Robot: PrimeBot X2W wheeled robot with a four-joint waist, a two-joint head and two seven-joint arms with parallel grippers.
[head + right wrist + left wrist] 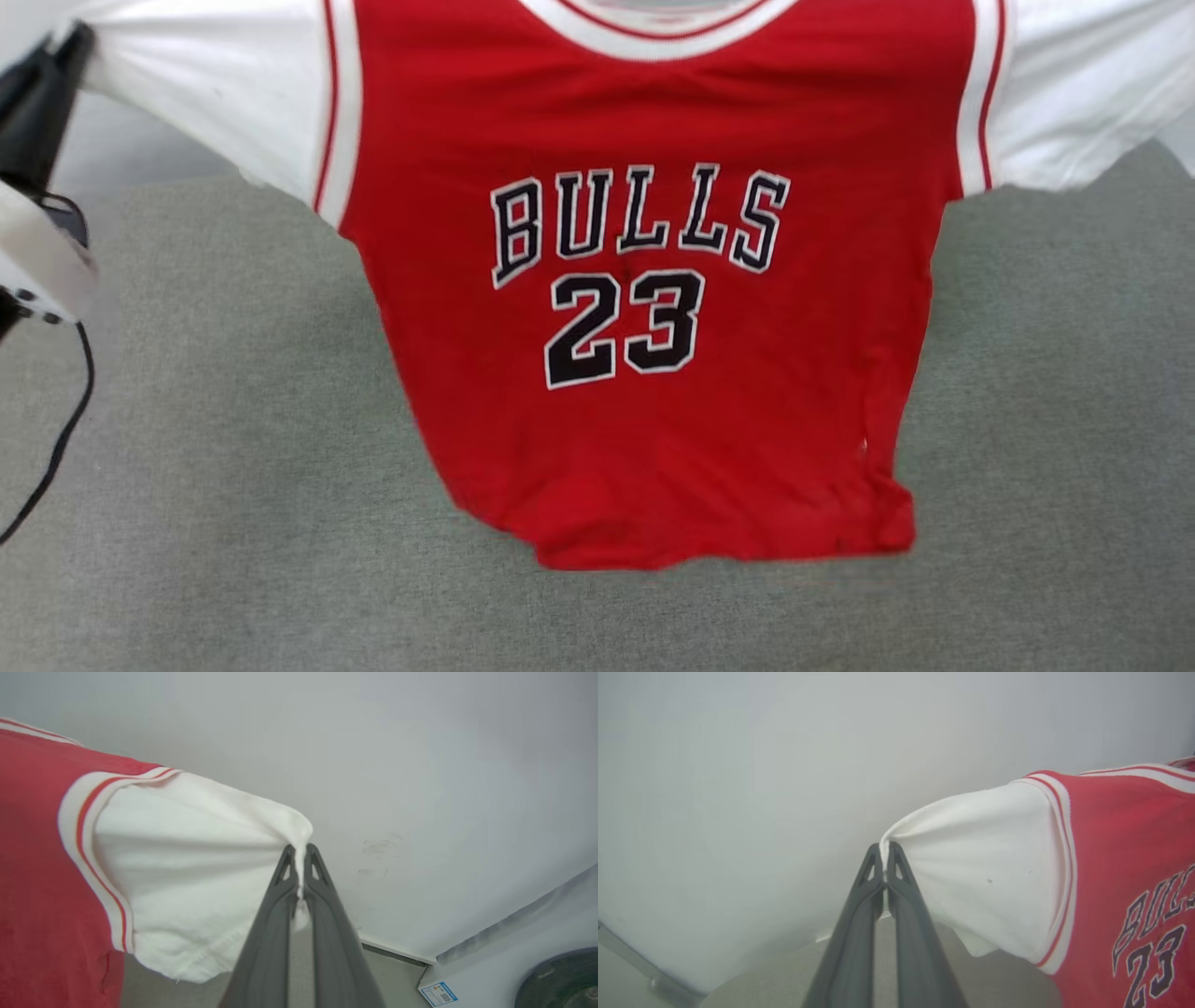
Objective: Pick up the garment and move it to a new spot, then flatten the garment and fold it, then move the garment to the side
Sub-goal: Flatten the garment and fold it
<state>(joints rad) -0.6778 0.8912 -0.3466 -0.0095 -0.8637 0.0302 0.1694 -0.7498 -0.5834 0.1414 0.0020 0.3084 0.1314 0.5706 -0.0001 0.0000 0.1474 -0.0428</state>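
The garment (653, 308) is a red shirt with white sleeves, black "BULLS" lettering and the number 23. It hangs spread in the air over the grey surface (215, 467), front facing me, its hem at the lower middle of the head view. My left gripper (884, 856) is shut on the tip of one white sleeve (980, 877). My right gripper (299, 858) is shut on the tip of the other white sleeve (187, 872). Both sleeves are pulled taut outward. A dark part of my left arm (37, 112) shows at the head view's left edge.
A pale wall (784, 765) stands behind the shirt. A black cable (65, 429) hangs at the left of the head view. In the right wrist view a white box with a blue label (439, 994) and a dark round object (560, 980) sit at the lower right.
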